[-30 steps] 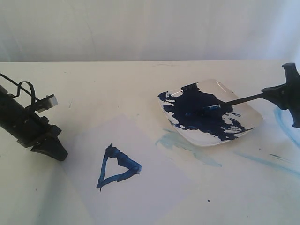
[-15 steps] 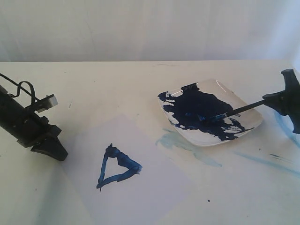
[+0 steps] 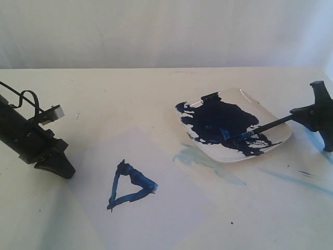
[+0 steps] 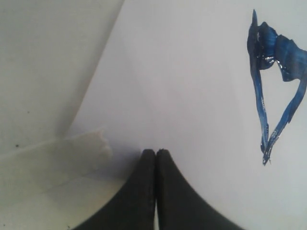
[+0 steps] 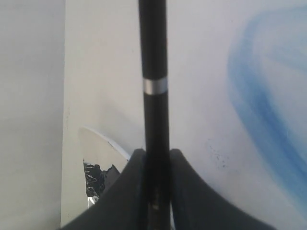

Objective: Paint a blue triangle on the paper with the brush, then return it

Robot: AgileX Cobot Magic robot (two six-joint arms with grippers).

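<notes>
A rough dark-blue triangle (image 3: 130,186) (image 4: 276,91) is painted on the pale paper (image 3: 171,208) (image 4: 182,81) lying on the table. My left gripper (image 3: 54,164) (image 4: 156,152) is shut and empty, resting on the paper's left edge, apart from the triangle. At the right edge of the exterior view, my right gripper (image 3: 312,115) (image 5: 156,155) is shut on the black brush (image 3: 265,126) (image 5: 154,72). The brush slants down leftward, its tip lying in the paint on the white plate (image 3: 278,133).
A big dark-blue paint blotch (image 3: 218,122) covers most of the plate. Pale light-blue smears (image 3: 208,161) (image 5: 259,96) stain the table in front of the plate and to its right. A wall stands behind the table.
My right gripper has lowered, tilting the brush. The brush tip slid toward the camera across the plate. The left arm has not moved.
</notes>
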